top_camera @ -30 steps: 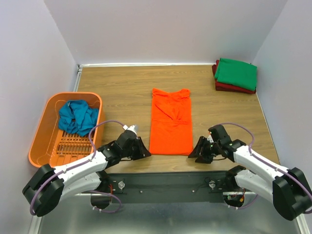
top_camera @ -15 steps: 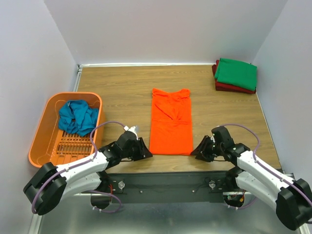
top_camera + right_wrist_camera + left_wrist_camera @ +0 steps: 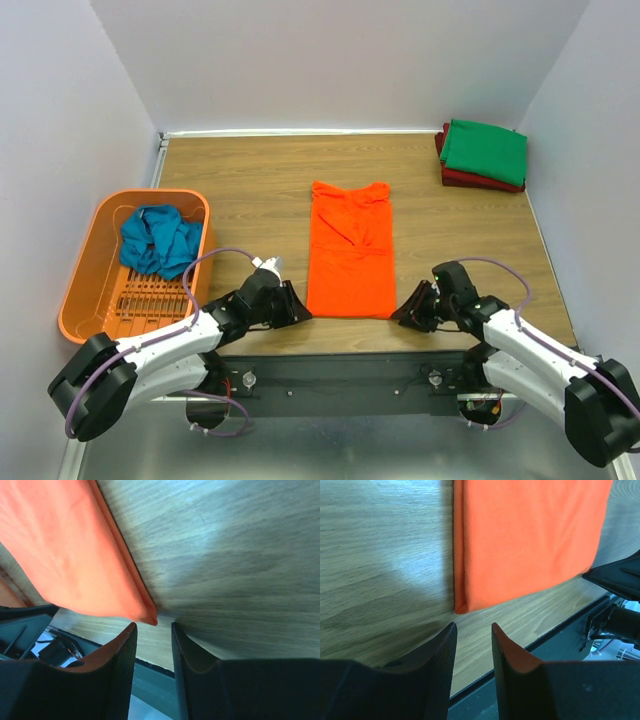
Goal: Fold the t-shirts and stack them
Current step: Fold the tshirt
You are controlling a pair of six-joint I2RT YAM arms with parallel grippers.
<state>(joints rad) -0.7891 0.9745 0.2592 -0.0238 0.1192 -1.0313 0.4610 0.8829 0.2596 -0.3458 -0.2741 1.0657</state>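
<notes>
A bright orange t-shirt lies folded lengthwise in a long strip on the middle of the wooden table. My left gripper is open and empty at its near left corner, just short of the cloth. My right gripper is open and empty at its near right corner, almost touching it. A green t-shirt lies folded on a dark red one at the far right corner. A teal-blue t-shirt lies crumpled in the basket.
An orange plastic basket stands at the left side of the table. The table's near edge and a black rail run just on the near side of both grippers. Grey walls close in the table on three sides.
Both grippers have barely moved at the near corners of the orange t-shirt. The shirt itself has not moved.
</notes>
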